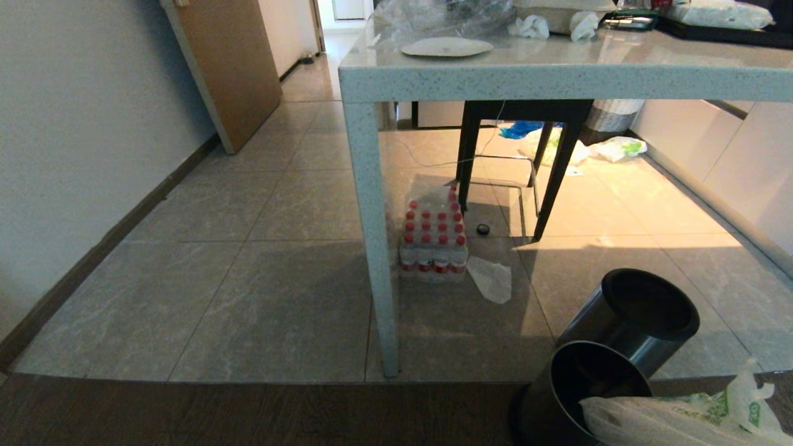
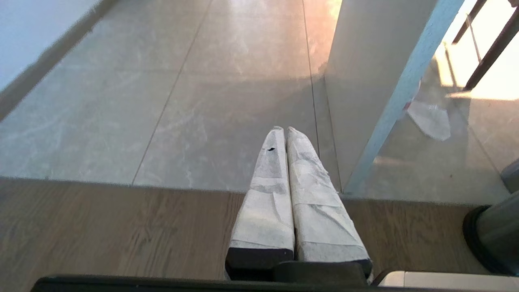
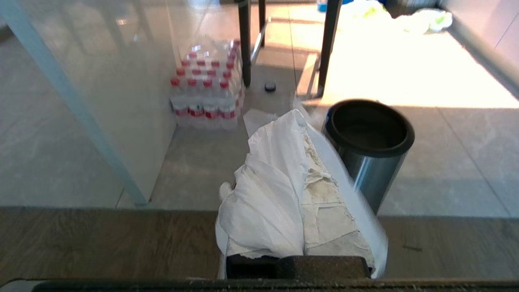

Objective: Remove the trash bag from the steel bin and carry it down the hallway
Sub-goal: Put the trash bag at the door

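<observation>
The white trash bag (image 3: pixel 267 190) with green print (image 1: pixel 681 415) is draped over my right gripper (image 3: pixel 299 121), which is shut on it; one taped finger (image 3: pixel 328 211) shows beside the plastic. Just past the bag, a steel bin (image 3: pixel 369 142) stands on the tiles with a dark, bare inside (image 1: pixel 638 310). A second bin like it (image 1: pixel 576 390) stands nearer on the wooden floor, under the bag's edge. My left gripper (image 2: pixel 283 130) hangs shut and empty above the floor, left of the table leg. The hallway (image 1: pixel 310 74) runs away at the far left, past a brown door (image 1: pixel 229 68).
A pale stone table (image 1: pixel 557 77) stands ahead, its near leg (image 1: pixel 378 260) close by. Under it are a pack of red-capped water bottles (image 1: pixel 433 238), a clear plastic scrap (image 1: pixel 490 280) and a black stool (image 1: pixel 526 148). Other bags (image 1: pixel 616 148) lie far off. A wall (image 1: pixel 74 155) runs along the left.
</observation>
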